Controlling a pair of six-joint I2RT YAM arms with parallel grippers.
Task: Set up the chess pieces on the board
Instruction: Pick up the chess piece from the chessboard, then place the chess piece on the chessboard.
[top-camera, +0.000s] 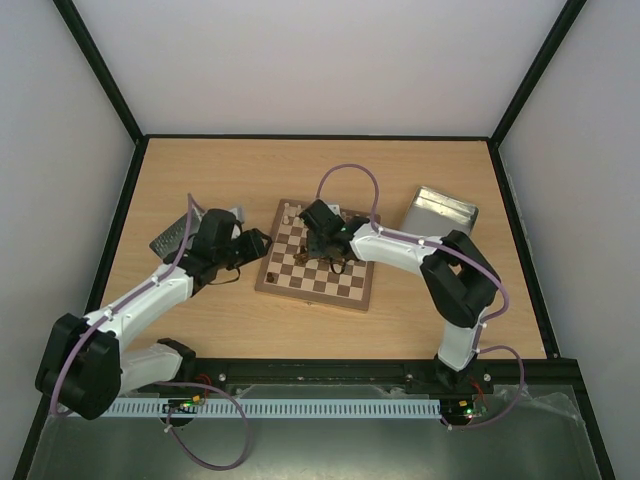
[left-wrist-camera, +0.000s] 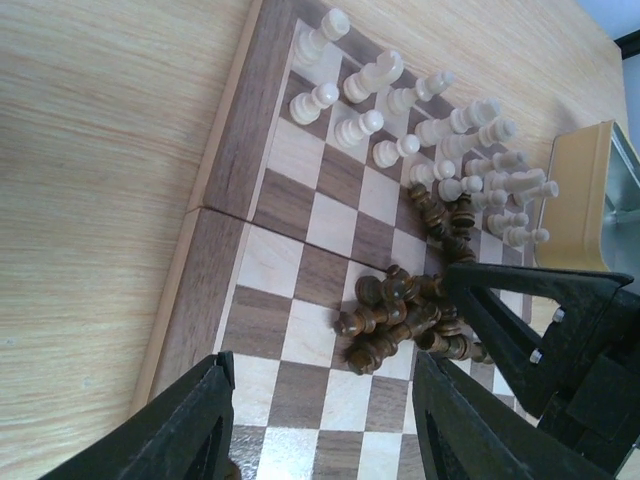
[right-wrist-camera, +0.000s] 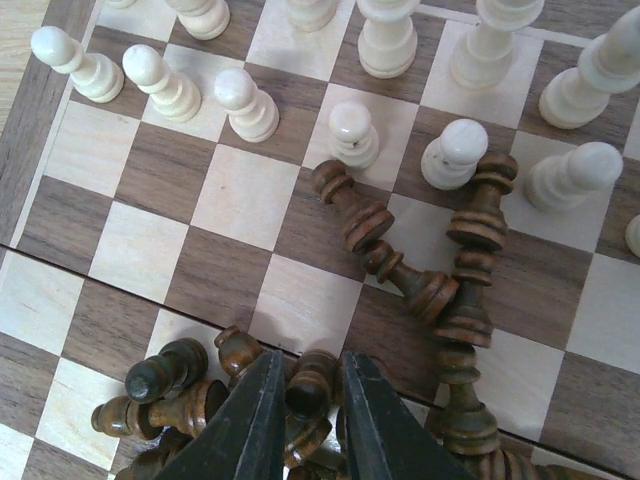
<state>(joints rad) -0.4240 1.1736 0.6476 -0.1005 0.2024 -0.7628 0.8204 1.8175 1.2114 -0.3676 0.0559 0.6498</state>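
Your left tin (top-camera: 168, 238) lies partly hidden under the left arm (top-camera: 150, 295); you cannot tell what is in it. Your left gripper (left-wrist-camera: 323, 358) hangs about half open at the board's (top-camera: 287, 268) left side, holding nothing. The board lies mid-bench (top-camera: 200, 170). Cream pieces (left-wrist-camera: 360, 125) stand in two rows along one edge, and dark pieces (left-wrist-camera: 390, 320) lie heaped mid-board, both too crowded to count. Your right gripper (right-wrist-camera: 310, 400) is pinched on one dark piece (right-wrist-camera: 308, 385) in that heap. The right tin (top-camera: 441, 210) sits near the board, its contents unseen. Two tins, one board.

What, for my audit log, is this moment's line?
left gripper: open, empty; right gripper: shut on dark piece; board: light pieces standing, dark pieces heaped
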